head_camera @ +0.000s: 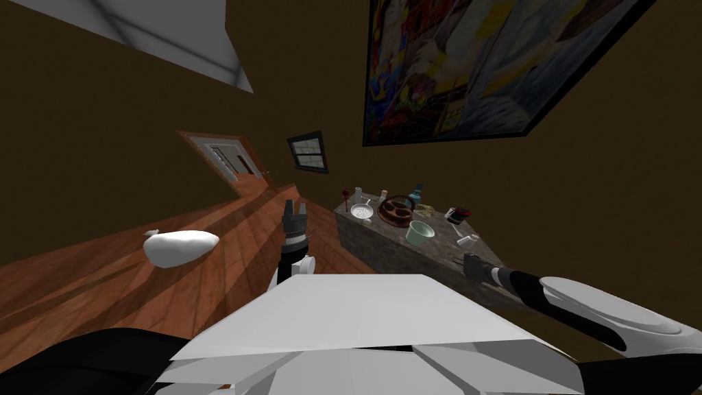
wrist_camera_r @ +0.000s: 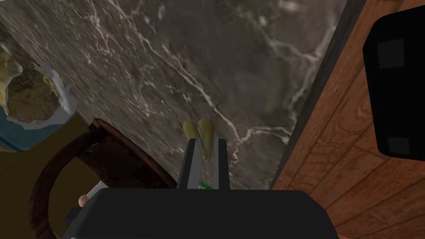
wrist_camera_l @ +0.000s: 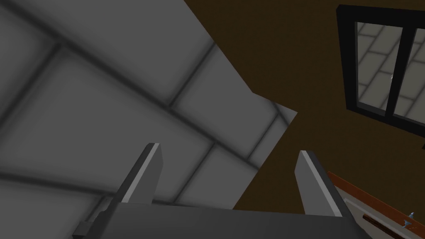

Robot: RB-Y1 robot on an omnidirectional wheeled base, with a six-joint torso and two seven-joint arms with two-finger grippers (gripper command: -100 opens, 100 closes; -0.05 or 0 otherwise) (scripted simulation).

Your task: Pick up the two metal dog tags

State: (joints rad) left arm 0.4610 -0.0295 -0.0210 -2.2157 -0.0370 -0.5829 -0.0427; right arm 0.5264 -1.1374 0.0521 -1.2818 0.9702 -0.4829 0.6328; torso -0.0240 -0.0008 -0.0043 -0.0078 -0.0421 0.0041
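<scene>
Two small yellowish dog tags [wrist_camera_r: 200, 132] on a thin chain [wrist_camera_r: 186, 97] sit between the fingers of my right gripper [wrist_camera_r: 206, 142], which is shut on them. They show against the dark marble tabletop [wrist_camera_r: 249, 62]; I cannot tell whether they touch it. In the head view the right gripper [head_camera: 463, 260] is at the near right part of the marble table [head_camera: 384, 247]. My left gripper [head_camera: 295, 206] is raised left of the table, over the wooden floor. Its fingers stand wide open with nothing between them [wrist_camera_l: 229, 149].
Farther back on the table are a pale green bowl [head_camera: 419, 232], a round brown tray [head_camera: 396, 209], a white strainer [head_camera: 362, 212], a white cup [head_camera: 468, 241] and a red and black item [head_camera: 458, 214]. A white oval object [head_camera: 179, 247] lies on the floor at left.
</scene>
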